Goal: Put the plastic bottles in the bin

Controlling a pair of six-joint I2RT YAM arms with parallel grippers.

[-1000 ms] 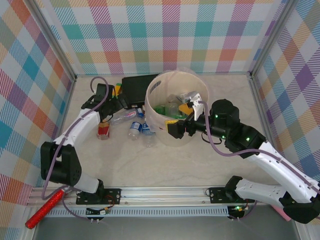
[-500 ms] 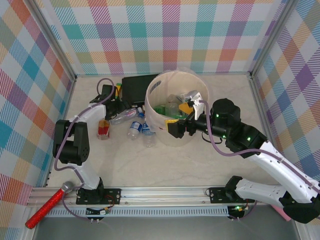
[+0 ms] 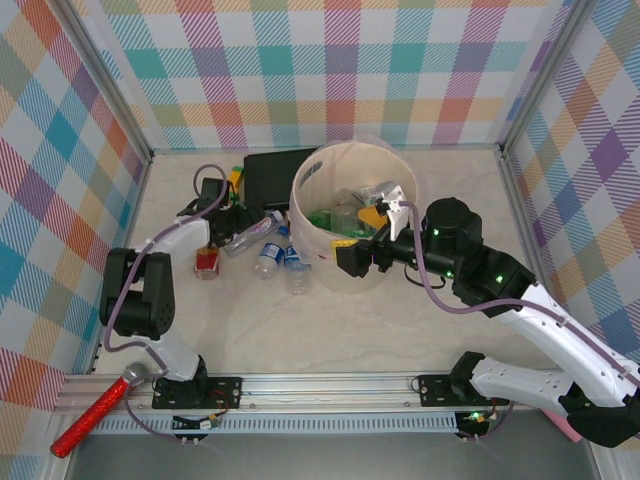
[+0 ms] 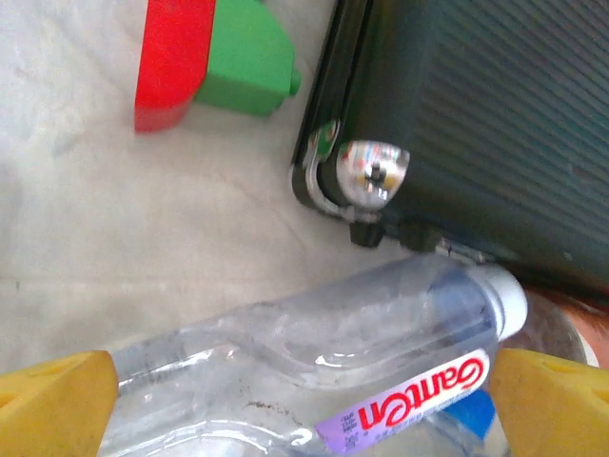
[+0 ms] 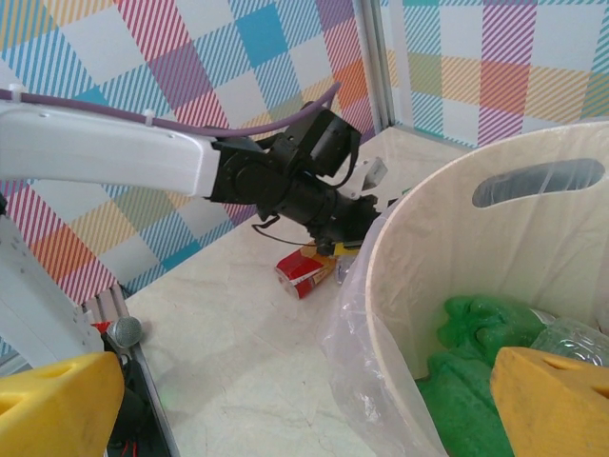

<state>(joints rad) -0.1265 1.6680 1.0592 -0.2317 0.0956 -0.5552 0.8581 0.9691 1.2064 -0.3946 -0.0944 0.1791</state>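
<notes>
Left gripper (image 4: 304, 400) has neared the lying clear bottle (image 4: 285, 347), cap toward black box (image 4: 495, 114).

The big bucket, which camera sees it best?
The top camera: the whole round bucket shows, with bottles inside. The right wrist camera sees part of its wall, the clear liner and crumpled green material up close.

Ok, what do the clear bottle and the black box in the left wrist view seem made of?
Clear bottle: thin glossy plastic, see-through, with bright highlights. Black box: likely hard plastic, matte, finely ribbed; its corner stud looks like polished metal.
</notes>
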